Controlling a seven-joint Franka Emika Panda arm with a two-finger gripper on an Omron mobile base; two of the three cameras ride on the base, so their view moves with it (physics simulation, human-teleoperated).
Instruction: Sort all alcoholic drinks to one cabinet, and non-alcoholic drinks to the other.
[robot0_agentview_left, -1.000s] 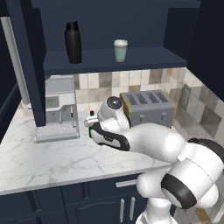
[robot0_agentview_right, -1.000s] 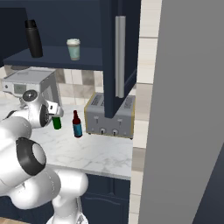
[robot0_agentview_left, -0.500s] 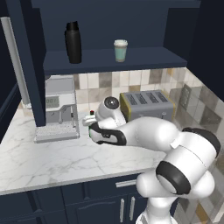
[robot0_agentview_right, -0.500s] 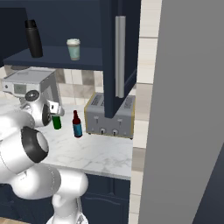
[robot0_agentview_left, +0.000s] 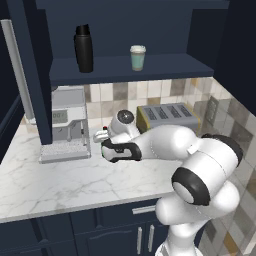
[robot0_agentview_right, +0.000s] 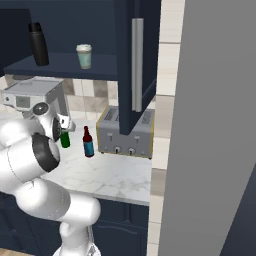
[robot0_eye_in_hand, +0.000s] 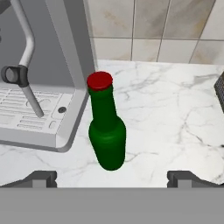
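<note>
While the gripper (robot0_eye_in_hand: 112, 177) is hovering wide open and empty over the green bottle (robot0_eye_in_hand: 106, 124), two bottles are standing on the counter (robot0_eye_in_hand: 175, 109); flask (robot0_agentview_left: 83, 48) and cup (robot0_agentview_left: 137, 57) are sitting on the shelf (robot0_agentview_left: 165, 65). Right base view is showing the brown bottle (robot0_agentview_right: 88, 142) beside one toaster (robot0_agentview_right: 125, 135); hand view is showing one coffee machine (robot0_eye_in_hand: 43, 87).

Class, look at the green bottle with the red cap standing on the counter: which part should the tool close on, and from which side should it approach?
Probably the slim neck of the green bottle, not the wide lower body. It stands upright beside the coffee machine, so come level from the open counter side, where the open tool already faces it.
</note>
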